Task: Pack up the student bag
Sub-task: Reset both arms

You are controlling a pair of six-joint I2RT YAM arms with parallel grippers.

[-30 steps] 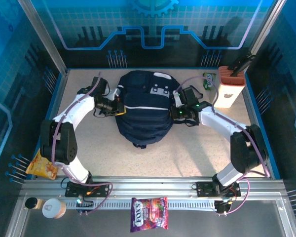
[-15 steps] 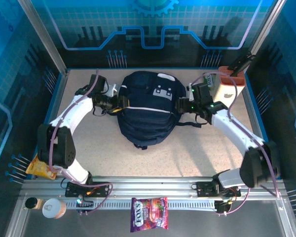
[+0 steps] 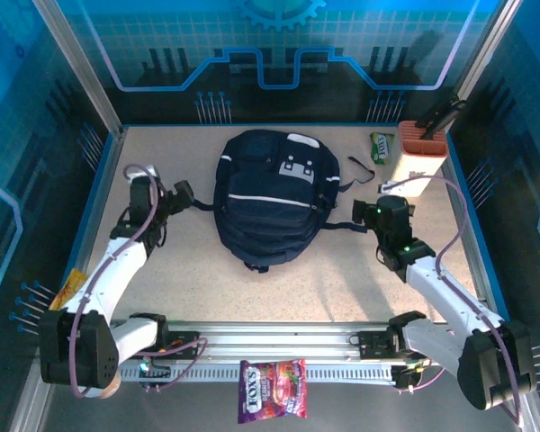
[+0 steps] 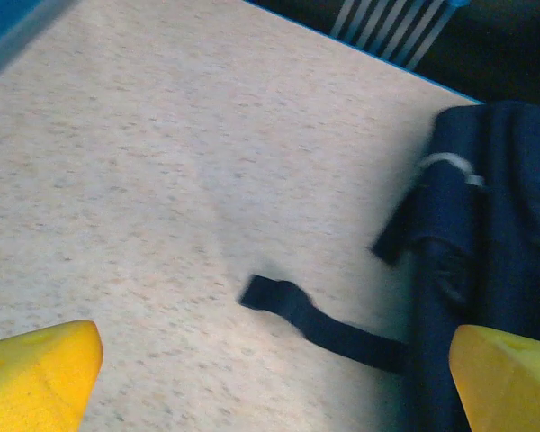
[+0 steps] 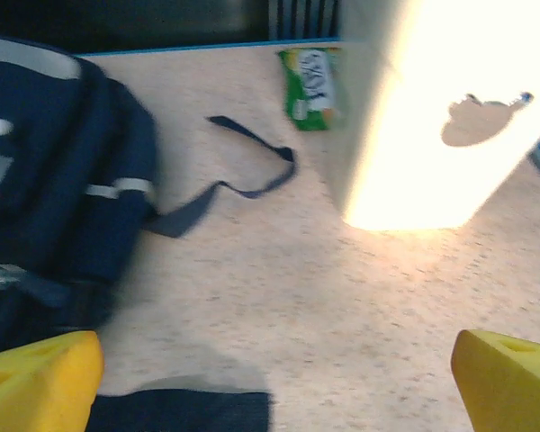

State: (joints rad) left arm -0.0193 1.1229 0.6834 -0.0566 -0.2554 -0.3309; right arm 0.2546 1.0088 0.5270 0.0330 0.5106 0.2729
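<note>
The student bag (image 3: 272,196), dark navy with thin white stripes and pale grey buckle patches, lies flat mid-table. My left gripper (image 3: 187,196) hovers just off its left side, open and holding nothing. In the left wrist view the yellow fingertips (image 4: 38,373) stand wide apart over bare table, with a black strap (image 4: 333,328) trailing from the bag (image 4: 495,225). My right gripper (image 3: 364,213) sits off the bag's right side, also open and free. Its fingertips (image 5: 513,382) frame bare table, with the bag (image 5: 45,180) at left and a loose strap (image 5: 225,184) ahead.
A white box with an orange top (image 3: 418,162) stands at the back right, with a green packet (image 3: 381,146) beside it. An orange snack bag (image 3: 67,292) lies at the left edge. A purple candy bag (image 3: 272,402) rests on the front rail.
Both grippers were shut at the bag's sides a second ago. They have opened, let go and drawn back outward from the bag. The bag has shifted only a little.
</note>
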